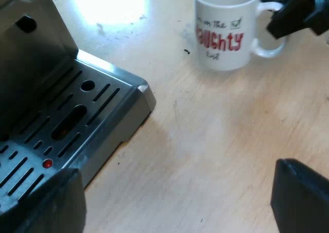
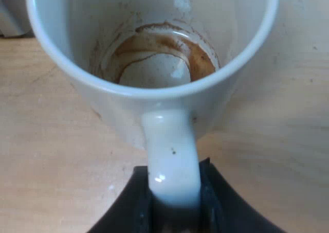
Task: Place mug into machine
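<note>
A: In the left wrist view, how is the left end effector?

B: Its two black fingers are spread wide with nothing between them; under the gap there is only the pale wooden bench.

A: And where is the mug?

B: Taking twelve o'clock as straight ahead of that end effector, the white mug is at about one o'clock; it is upright on the bench, as far as I can tell, and has red lettering on its side; the espresso machine is at about ten o'clock, with its slotted drip tray and a small red dot on it; the mug is well apart from the tray, not on it.

A: Do you see the right end effector there?

B: Yes, it is at the mug's handle.

A: What does the right wrist view tell?

B: The right end effector is closed on the handle, one finger on each side and touching it; if the rim is a dial with six o'clock toward the wrist, the handle leaves the mug at six; inside, on the bottom, there is a brown coffee ring, thickest near three o'clock; the bench lies around the mug.
</note>
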Motion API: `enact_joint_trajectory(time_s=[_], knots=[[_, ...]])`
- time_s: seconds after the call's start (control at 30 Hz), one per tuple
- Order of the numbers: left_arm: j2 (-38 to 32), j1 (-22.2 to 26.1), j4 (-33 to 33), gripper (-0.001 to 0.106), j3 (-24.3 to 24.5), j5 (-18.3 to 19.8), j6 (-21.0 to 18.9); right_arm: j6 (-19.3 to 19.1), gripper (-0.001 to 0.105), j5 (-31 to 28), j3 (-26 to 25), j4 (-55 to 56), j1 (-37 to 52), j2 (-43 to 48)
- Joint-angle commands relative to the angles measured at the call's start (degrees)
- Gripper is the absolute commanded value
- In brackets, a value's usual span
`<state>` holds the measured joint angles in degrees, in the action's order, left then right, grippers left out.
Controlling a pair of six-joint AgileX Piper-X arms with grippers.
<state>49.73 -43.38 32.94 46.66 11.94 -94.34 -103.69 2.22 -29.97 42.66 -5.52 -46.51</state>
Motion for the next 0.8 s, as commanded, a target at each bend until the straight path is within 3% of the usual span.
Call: enact_joint_trajectory(time_s=[0.03,0.5,0.8], knots=[[-1.9,-0.3,-0.3,0.102,0.5,-0.9,-1.9,-0.7,0.000,0.2,-1.3,2.2,-0.2,2.9],[-8.4,-0.3,-0.4,0.102,0.5,-2.6,-4.9,-1.2,0.000,1.3,-9.1,13.1,-0.2,6.4],[-8.4,7.3,-0.1,0.102,0.5,-1.9,-6.1,1.4,0.000,0.8,-12.3,13.4,-6.5,6.4]])
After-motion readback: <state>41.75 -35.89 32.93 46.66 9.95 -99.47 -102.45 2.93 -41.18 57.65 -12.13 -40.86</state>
